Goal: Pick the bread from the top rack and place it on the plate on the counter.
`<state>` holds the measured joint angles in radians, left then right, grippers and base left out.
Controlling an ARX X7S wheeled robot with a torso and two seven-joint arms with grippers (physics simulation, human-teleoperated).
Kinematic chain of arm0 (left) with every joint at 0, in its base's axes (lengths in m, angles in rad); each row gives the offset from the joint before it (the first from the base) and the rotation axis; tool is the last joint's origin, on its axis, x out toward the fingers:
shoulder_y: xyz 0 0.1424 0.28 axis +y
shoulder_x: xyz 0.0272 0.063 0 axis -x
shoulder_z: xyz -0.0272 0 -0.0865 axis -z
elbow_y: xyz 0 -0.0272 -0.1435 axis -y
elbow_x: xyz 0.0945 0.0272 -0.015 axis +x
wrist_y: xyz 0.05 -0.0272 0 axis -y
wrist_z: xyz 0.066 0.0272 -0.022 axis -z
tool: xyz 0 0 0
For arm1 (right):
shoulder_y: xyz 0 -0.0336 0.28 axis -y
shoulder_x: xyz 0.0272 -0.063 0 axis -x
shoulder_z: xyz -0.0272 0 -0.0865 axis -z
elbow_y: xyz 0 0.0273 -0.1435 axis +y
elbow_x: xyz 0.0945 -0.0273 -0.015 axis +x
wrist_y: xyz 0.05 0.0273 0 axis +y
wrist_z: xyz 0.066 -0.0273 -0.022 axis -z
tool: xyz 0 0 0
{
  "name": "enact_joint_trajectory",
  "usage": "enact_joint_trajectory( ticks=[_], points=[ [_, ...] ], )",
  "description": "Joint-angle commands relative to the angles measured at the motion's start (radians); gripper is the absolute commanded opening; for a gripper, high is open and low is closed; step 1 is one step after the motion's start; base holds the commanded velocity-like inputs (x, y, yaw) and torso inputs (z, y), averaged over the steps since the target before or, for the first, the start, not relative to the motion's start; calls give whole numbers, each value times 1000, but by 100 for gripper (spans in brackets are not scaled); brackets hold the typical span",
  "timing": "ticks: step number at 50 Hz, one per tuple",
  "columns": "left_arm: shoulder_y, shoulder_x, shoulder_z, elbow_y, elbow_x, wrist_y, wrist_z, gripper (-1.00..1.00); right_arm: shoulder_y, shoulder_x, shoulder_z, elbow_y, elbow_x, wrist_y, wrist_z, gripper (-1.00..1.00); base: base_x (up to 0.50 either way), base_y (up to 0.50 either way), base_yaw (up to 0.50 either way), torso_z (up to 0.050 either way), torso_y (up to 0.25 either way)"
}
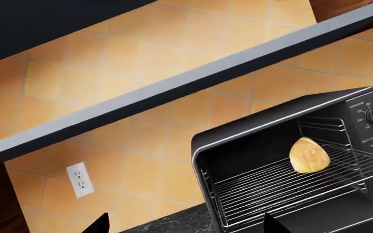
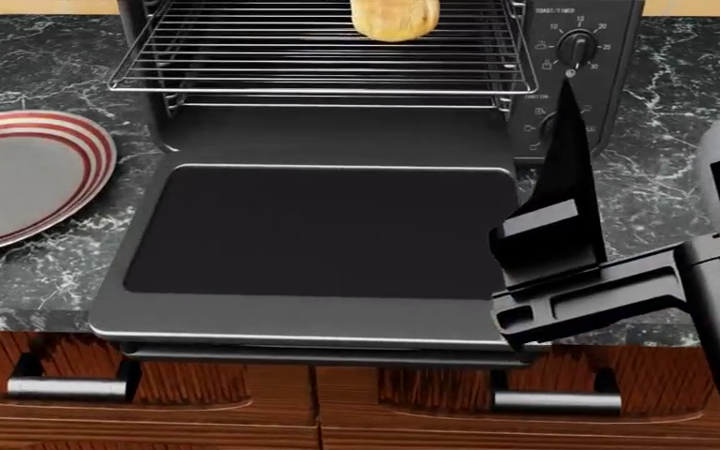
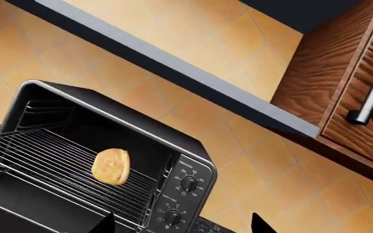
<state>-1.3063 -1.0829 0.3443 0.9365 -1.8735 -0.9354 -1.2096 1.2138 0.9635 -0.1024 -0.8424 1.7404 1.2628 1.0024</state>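
Note:
The bread (image 2: 394, 19) is a golden-brown bun lying on the top rack (image 2: 273, 56), a chrome wire grid pulled partly out of the open toaster oven. It also shows in the left wrist view (image 1: 309, 155) and the right wrist view (image 3: 111, 166). The plate (image 2: 22, 178), white with red rings, sits on the counter (image 2: 660, 178) to the left of the oven. My right gripper (image 2: 570, 122) hovers by the oven's right front, short of the bread; its black fingertips (image 3: 105, 224) stand wide apart and empty. My left gripper (image 1: 186, 225) is open and empty too, and out of the head view.
The flat black oven door (image 2: 322, 244) lies folded down over the counter's front edge. The oven's control knobs (image 2: 576, 45) are just beyond my right gripper. Wooden drawers with metal handles (image 2: 67, 386) are below. A wall outlet (image 1: 80, 179) and an upper cabinet (image 3: 342, 92) are on the tiled wall.

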Motion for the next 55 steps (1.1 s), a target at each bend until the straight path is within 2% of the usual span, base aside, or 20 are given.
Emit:
enact_joint_trajectory(
  ticks=[1,7,13,22,31,40,55],
  points=[
    [-133,42,43,-87,-37,-60,10,100,148,-2,-70,59,67,19,53,100,0,0,0,50,2],
    [-288,117,115,-188,-88,-118,-26,100,282,-39,-141,110,80,61,71,100,0,0,0,50,3],
    [-383,146,142,-259,-93,-167,-5,100,348,-66,-176,125,68,89,63,100,105,0,0,50,3],
    [-397,158,146,-287,-56,-186,33,100,392,-59,-196,129,97,89,76,100,349,0,0,50,3],
    [-416,146,148,-288,-78,-183,21,100,415,-55,-209,126,113,85,86,100,370,6,0,50,4],
    [-422,150,160,-286,-86,-182,14,100,434,-47,-212,127,127,74,90,100,422,325,0,50,3],
    [-428,184,195,-289,-74,-192,14,100,369,8,-155,125,117,22,80,100,418,278,0,50,3]
  ],
)
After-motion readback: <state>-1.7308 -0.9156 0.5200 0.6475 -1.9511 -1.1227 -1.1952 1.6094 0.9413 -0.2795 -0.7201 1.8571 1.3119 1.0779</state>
